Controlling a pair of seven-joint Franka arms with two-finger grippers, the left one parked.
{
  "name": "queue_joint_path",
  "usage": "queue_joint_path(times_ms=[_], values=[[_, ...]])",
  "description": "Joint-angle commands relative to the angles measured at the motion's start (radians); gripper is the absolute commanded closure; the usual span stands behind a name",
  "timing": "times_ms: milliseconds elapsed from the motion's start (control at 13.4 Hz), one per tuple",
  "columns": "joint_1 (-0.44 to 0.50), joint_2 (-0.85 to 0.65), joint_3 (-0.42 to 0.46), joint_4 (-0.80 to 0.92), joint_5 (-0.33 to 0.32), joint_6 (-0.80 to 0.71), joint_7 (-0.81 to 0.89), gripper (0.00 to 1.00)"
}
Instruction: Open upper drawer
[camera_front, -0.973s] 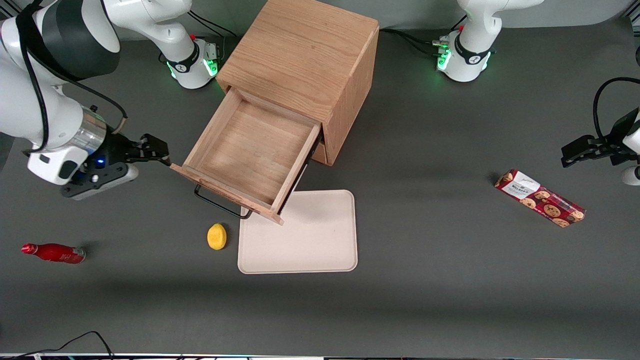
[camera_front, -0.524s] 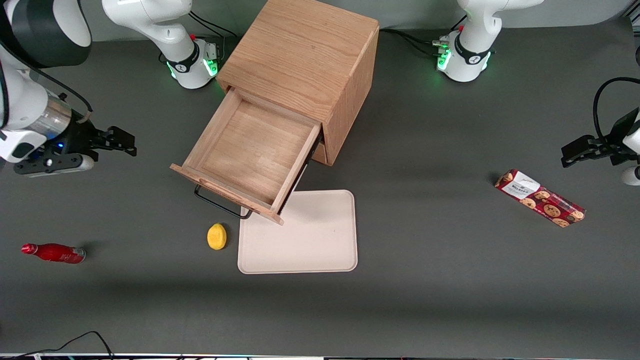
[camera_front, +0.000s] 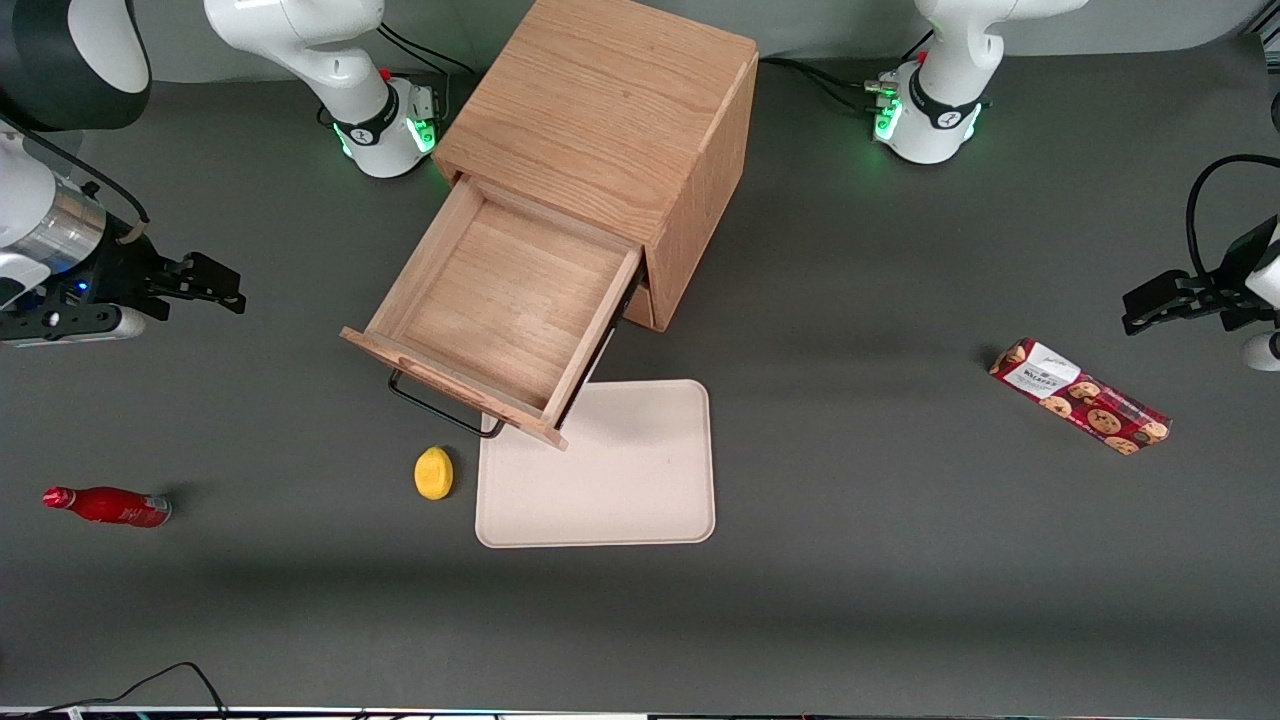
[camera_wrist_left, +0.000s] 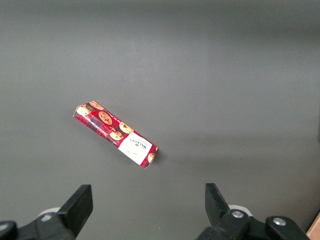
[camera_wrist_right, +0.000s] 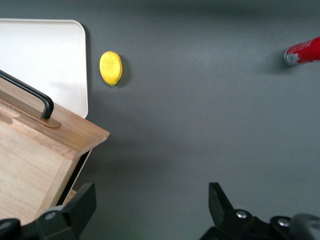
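The upper drawer (camera_front: 497, 312) stands pulled well out of the oak cabinet (camera_front: 610, 120), its shallow box bare inside and its front panel angled toward 7 o'clock in the front view. Its black wire handle (camera_front: 440, 408) hangs off that front panel, nearer the front camera, with nothing touching it. In the right wrist view the same handle (camera_wrist_right: 31, 96) and the drawer's front corner (camera_wrist_right: 75, 137) show with open table around them.

What has changed over the last second is the arm, not the drawer. The gripper (camera_front: 205, 282) was at the drawer's front corner 1 second ago; it has since drawn away toward the working arm's end of the table, at about 9 o'clock from the drawer and well apart from it. Its 2 fingers are spread wide with nothing between them, as the right wrist view shows (camera_wrist_right: 150, 210). The drawer has not shifted during that retreat, so it holds its open position unaided.

I judge the opening done, with the arm only clearing off.

Just beside the handle, at 6 o'clock from it, lies a lemon (camera_front: 433, 472), and next to that a cream tray (camera_front: 620, 500), partly under the drawer's front corner. A red bottle (camera_front: 105, 506) lies on its side farther toward the working arm's end.
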Motion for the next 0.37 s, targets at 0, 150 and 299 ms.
queue_joint_path(times_ms=[0,150,299], values=[[-0.014,-0.008,-0.011,0.062,-0.019,-0.035,-0.007,0.0],[-0.016,-0.006,-0.014,0.07,-0.017,-0.04,-0.004,0.0],[-0.016,-0.006,-0.028,0.07,-0.017,-0.038,-0.006,0.0]])
